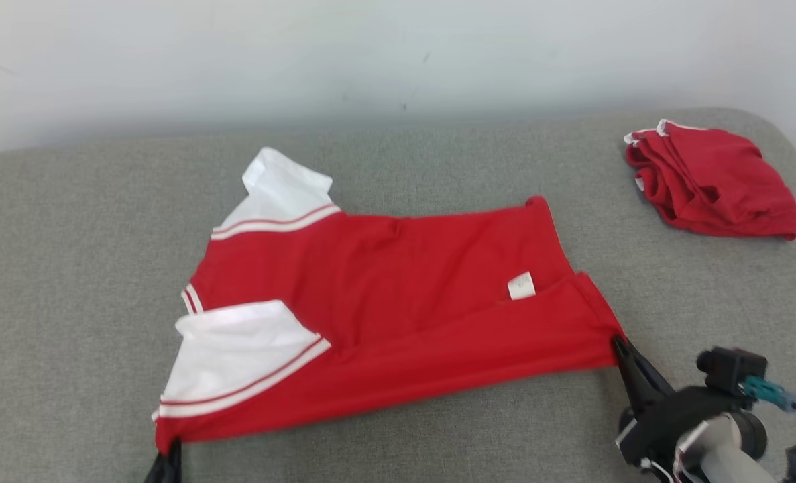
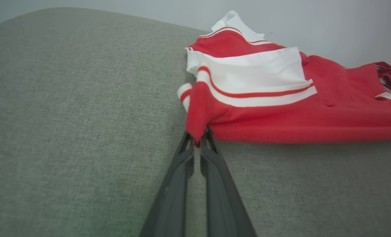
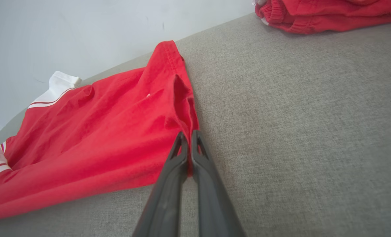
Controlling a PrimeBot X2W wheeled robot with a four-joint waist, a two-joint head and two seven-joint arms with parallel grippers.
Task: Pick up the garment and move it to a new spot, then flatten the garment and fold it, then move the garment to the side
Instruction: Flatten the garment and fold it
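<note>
Nearest us, our left gripper (image 2: 198, 138) is pressed together, pinching the shirt (image 1: 384, 288) at its near corner. Our right gripper (image 3: 188, 136) pinches the near hem corner the same way. The red shirt lies stretched between the two grippers on a grey pad (image 1: 69, 268). Just beyond the left gripper lies a white sleeve (image 1: 237, 355) with a red stripe. Beyond the right gripper and a little to its left, a white label (image 1: 521, 285) shows on the cloth. Farther beyond the right gripper, well apart from the shirt, sits a pile (image 1: 713, 181) of what seems to be folded red clothes. A pale wall (image 1: 398, 54) stands behind.
</note>
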